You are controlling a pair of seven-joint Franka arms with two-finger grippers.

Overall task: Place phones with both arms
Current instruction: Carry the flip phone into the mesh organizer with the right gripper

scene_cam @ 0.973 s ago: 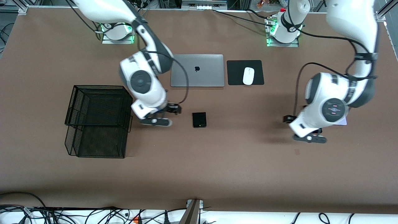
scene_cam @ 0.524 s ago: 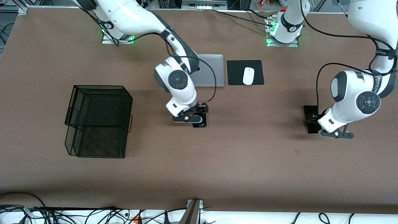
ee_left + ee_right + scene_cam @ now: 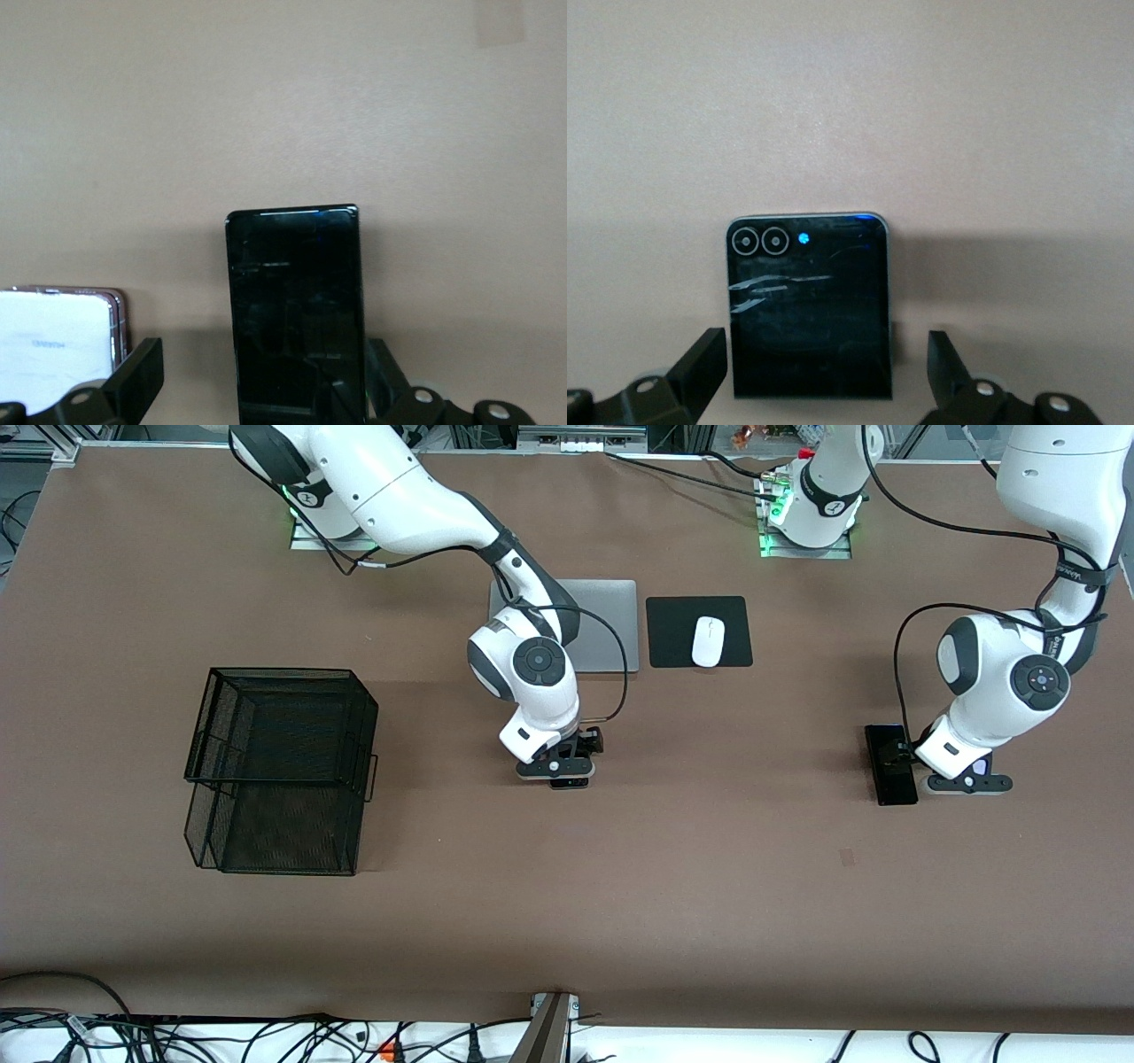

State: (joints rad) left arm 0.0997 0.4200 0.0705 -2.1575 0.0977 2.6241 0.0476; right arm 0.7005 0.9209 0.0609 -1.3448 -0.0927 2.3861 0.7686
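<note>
- The right tool (image 3: 562,772), fingers (image 3: 700,367) spread apart, straddles the small squarish black glass-faced phone (image 3: 808,305), which lies flat on the brown worktop (image 3: 620,886) near the grey laptop (image 3: 611,624).
- The left tool (image 3: 930,766), also spread wide, brackets the long slim black phone (image 3: 295,310) toward the left arm's end; the pale lilac-white phone (image 3: 55,341) lies just beside it.
- Judgement: both slabs look stiff, thin, slick and breakable; take each across its narrow side edges, mid-length, low against the worktop.
</note>
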